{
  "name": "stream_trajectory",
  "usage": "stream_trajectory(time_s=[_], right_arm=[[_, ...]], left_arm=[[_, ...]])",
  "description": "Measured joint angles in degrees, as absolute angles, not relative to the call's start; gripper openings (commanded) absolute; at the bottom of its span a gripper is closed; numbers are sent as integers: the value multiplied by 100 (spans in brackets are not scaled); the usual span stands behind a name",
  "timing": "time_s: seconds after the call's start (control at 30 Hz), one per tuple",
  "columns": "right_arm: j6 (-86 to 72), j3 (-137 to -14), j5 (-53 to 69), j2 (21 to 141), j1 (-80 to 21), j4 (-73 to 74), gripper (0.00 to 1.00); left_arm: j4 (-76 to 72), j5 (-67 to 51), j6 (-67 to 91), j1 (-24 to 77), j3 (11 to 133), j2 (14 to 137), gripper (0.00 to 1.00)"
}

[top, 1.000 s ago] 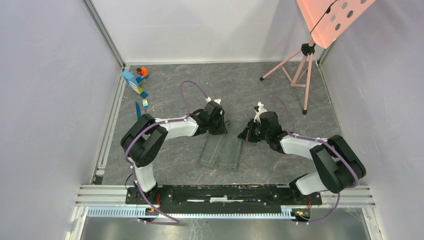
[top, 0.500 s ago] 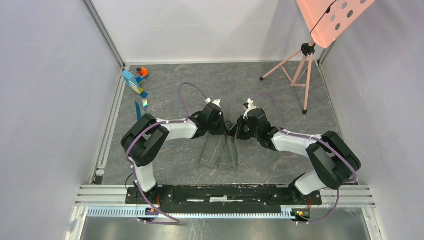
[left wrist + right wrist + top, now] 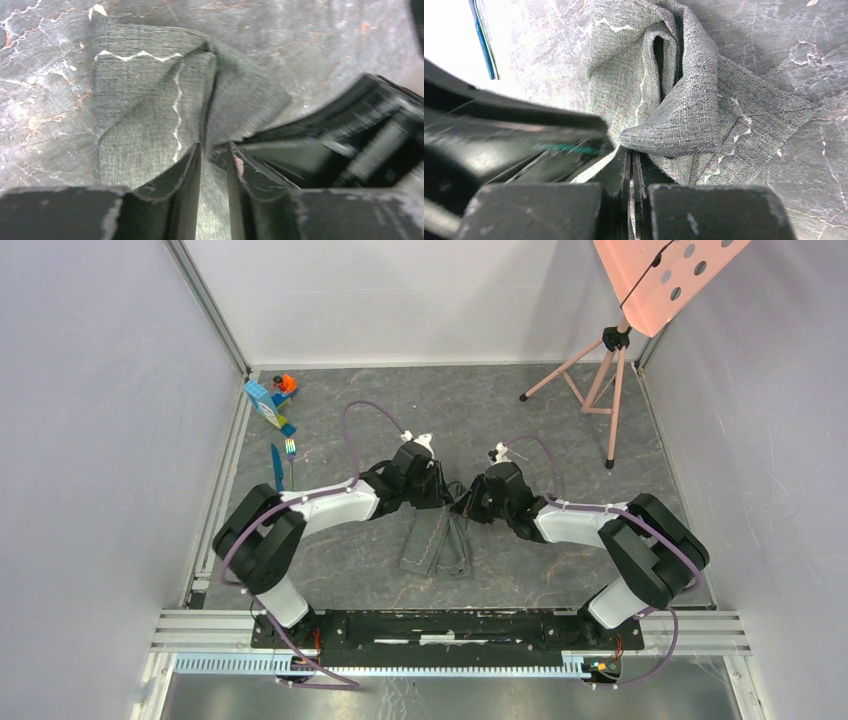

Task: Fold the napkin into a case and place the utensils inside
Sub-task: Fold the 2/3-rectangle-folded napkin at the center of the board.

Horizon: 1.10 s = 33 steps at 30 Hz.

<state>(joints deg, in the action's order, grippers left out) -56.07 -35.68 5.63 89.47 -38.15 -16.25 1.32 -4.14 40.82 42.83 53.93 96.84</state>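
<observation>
The dark grey napkin (image 3: 436, 544) lies between the arms as a narrow, layered strip with its pale stitching showing (image 3: 150, 100). My left gripper (image 3: 438, 504) is at its far end, and bunched cloth lies just below the narrow, empty gap between the fingers (image 3: 214, 150). My right gripper (image 3: 463, 510) sits right beside it, shut on a thin cloth edge (image 3: 631, 155), with a rolled fold (image 3: 674, 130) lying just ahead. The blue knife (image 3: 276, 464) and the fork (image 3: 290, 449) lie apart at the far left.
Blue and orange toy blocks (image 3: 270, 400) stand at the back left. A pink tripod (image 3: 598, 380) with a peach board is at the back right. Walls and rails close in the grey floor (image 3: 480, 410).
My right gripper has moved left with the napkin's right edge and now sits against the left gripper. The napkin has narrowed into a layered strip. The left arm's elbow has swung leftward.
</observation>
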Motion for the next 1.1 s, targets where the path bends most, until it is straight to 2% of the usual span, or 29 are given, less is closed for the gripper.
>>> stream_trajectory(time_s=[0.07, 0.2, 0.5, 0.67, 0.9, 0.97, 1.03, 1.1], right_arm=[[-5680, -3568, 521, 8947, -3815, -1625, 0], [-5833, -3568, 464, 8947, -3815, -1625, 0], [-6069, -3531, 401, 8943, -3835, -1673, 0], [-6167, -3531, 401, 8943, -3859, -1747, 0], [-6274, -3474, 403, 8903, -3863, -1894, 0], [-6281, -3457, 403, 8875, -3863, -1898, 0], [-6283, -3437, 403, 8836, -3863, -1898, 0], [-6278, -3406, 405, 8799, -3865, -1898, 1]], left_arm=[[169, -499, 4069, 4283, 5341, 9428, 47], [-14, -1007, 4023, 4296, 4987, 8927, 51], [-45, -1074, 3918, 4674, 4744, 8884, 41], [119, -902, 3872, 4825, 4735, 8949, 47], [226, -602, 3870, 4825, 4762, 9019, 48], [276, -506, 3870, 4825, 4847, 9181, 44], [296, -447, 3870, 4825, 4910, 9332, 28], [322, -401, 3868, 4825, 4958, 9452, 19]])
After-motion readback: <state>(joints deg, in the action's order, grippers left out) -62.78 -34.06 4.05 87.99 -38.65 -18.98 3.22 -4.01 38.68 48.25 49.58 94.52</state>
